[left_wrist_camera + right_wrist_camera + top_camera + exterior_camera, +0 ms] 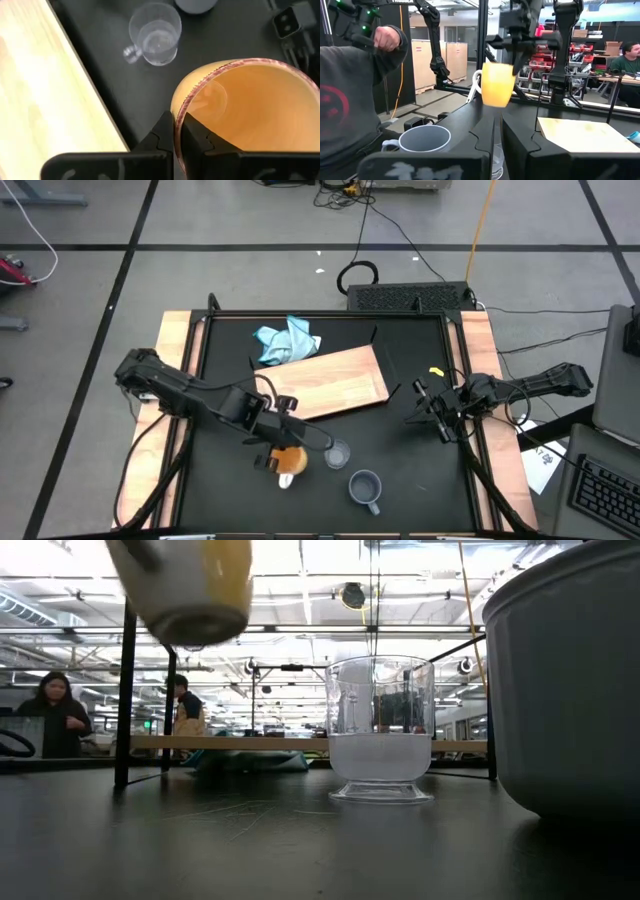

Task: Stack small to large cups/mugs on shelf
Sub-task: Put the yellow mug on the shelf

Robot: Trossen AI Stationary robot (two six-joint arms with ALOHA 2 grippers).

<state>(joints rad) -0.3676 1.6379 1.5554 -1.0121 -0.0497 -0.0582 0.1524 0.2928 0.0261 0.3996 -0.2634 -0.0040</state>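
While the left gripper point(175, 137) clamps the orange mug point(250, 115), the glass cup point(156, 34) stands nearby.

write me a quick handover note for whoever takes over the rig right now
Left tool: shut on the orange mug's rim, holding it lifted off the table near the shelf's front edge.
Right tool: shut, empty, waiting at the table's right side.
Glass cup and grey-blue mug: standing apart on the black table, in front of the shelf.
Done: orange mug picked up.
Left: nothing is on the shelf yet; all stacking remains.
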